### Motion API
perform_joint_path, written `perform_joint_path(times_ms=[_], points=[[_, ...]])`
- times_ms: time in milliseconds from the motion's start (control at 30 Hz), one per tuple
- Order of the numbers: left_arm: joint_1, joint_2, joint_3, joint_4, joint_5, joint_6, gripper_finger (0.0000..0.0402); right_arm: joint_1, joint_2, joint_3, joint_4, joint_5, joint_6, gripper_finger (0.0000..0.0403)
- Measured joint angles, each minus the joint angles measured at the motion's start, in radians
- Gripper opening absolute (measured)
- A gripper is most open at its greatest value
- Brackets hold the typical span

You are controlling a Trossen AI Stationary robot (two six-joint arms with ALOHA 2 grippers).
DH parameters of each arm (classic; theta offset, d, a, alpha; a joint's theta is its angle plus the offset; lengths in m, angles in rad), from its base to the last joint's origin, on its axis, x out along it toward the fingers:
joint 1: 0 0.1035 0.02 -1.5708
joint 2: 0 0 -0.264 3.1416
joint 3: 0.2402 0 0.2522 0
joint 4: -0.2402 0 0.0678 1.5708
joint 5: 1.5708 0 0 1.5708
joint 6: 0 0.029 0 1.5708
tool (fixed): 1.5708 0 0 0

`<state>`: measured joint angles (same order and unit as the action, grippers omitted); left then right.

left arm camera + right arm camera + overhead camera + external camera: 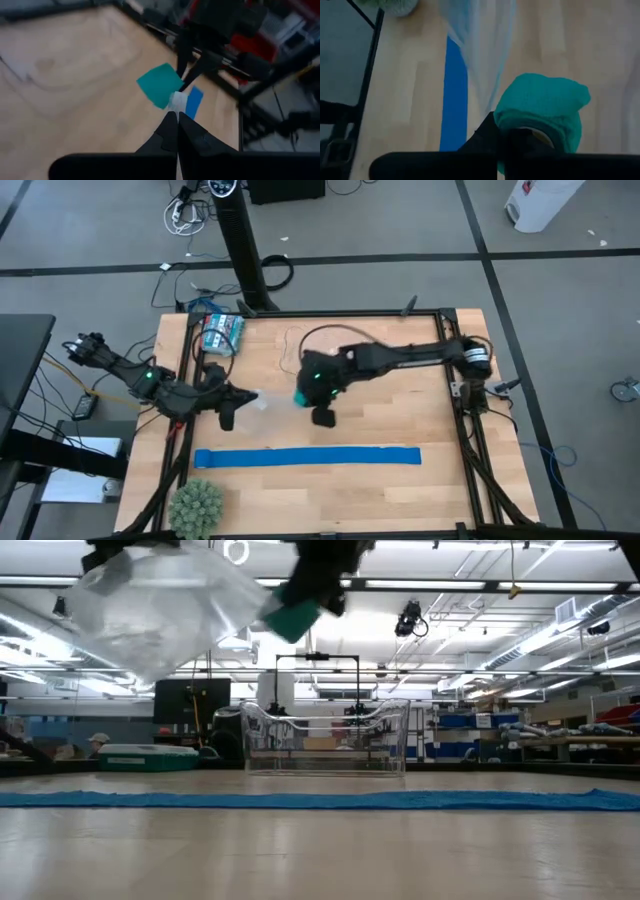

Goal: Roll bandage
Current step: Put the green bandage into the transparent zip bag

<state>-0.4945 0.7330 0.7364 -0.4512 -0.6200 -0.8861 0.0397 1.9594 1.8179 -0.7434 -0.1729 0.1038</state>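
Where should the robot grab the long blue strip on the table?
Probably at either short end, coming straight down from above: the blue strip lies flat and straight on the table, so an end should lift easiest.

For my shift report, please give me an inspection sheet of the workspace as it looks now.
Surface: wooden table, bare in the middle.
Job's things: blue bandage strip lying flat; teal bandage rolled, held above the table; clear plastic bag hanging beside it.
Clutter: spiky green ball at a corner; small packet near the far edge.
Grippers: right gripper shut on the teal bandage; left gripper shut on the bag's edge.
Cables: thin loop on the table; more on the floor.
Surroundings: wire cage, shelves behind.
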Motion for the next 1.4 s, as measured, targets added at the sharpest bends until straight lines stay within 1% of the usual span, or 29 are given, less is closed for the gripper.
perform_joint_path(times_ms=[67,133,233,467,700,767,833,1000,1200,1400], points=[[0.009,0.002,0.000,0.057,-0.024,0.045,0.0003,-0.005,-0.053,0.000,-0.082,0.005,0.009,0.0001],[0.023,0.016,0.000,0.133,-0.037,0.104,0.0003,-0.004,-0.114,0.000,-0.119,0.028,0.012,0.0000],[0.051,0.053,0.000,0.241,-0.038,0.177,0.0003,-0.003,-0.206,0.000,-0.106,0.060,0.012,0.0000],[0.120,0.176,0.000,0.453,-0.038,0.175,0.0003,0.004,-0.341,0.000,-0.035,0.217,0.034,0.0000],[0.173,0.269,0.000,0.680,-0.064,0.176,0.0003,-0.001,-0.340,-0.001,-0.023,0.248,0.035,0.0000],[0.181,0.280,0.000,0.718,-0.068,0.176,0.0003,0.003,-0.342,0.000,-0.016,0.283,0.047,0.0000],[0.188,0.290,0.000,0.743,-0.077,0.179,0.0003,0.004,-0.342,0.000,-0.005,0.294,0.049,0.0000],[0.194,0.291,0.000,0.755,-0.119,0.179,0.0003,0.004,-0.343,0.000,0.009,0.294,0.040,0.0000],[0.194,0.291,0.000,0.797,-0.134,0.204,0.0003,0.004,-0.326,0.000,0.015,0.286,0.025,0.0000],[0.196,0.291,0.000,0.803,-0.145,0.206,0.0003,0.004,-0.325,0.000,0.038,0.283,0.014,0.0000]])
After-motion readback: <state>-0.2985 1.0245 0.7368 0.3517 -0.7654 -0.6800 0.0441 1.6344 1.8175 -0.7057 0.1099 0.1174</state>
